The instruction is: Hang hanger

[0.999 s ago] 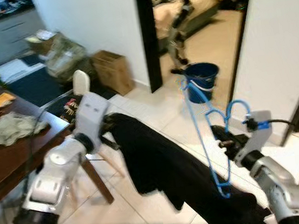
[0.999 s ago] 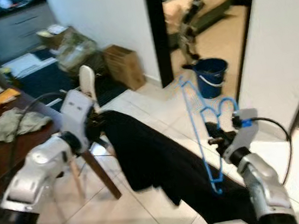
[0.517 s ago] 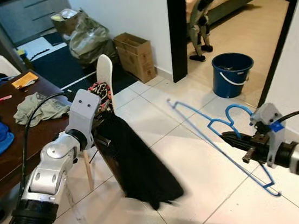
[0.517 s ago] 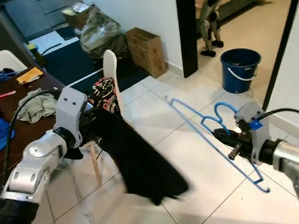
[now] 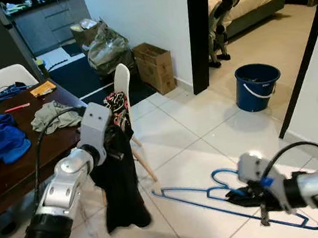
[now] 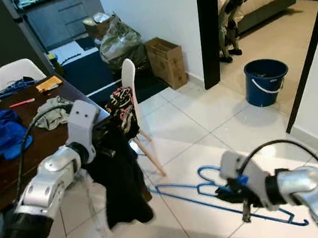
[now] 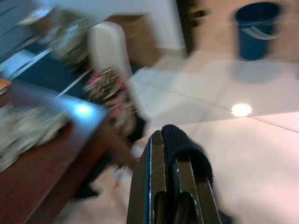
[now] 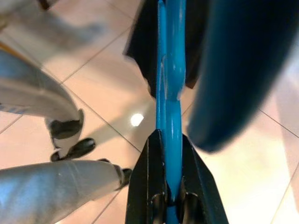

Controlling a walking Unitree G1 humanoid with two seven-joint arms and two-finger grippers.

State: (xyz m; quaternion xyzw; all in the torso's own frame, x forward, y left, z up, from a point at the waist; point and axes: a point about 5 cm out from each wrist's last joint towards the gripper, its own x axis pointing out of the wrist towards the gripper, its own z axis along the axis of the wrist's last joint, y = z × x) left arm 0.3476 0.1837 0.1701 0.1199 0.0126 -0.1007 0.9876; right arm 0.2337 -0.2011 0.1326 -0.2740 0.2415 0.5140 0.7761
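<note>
Your right gripper (image 6: 229, 193) is clamping the blue hanger (image 5: 215, 196); your left gripper (image 5: 118, 147) is pinching the black garment (image 5: 120, 187) beside the chair (image 5: 121, 89); swinging is risking slippage or snagging.

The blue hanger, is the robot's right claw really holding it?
Touching. In the right wrist view the two black fingers of the right gripper press on both sides of the blue hanger, with no gap showing between them.
</note>
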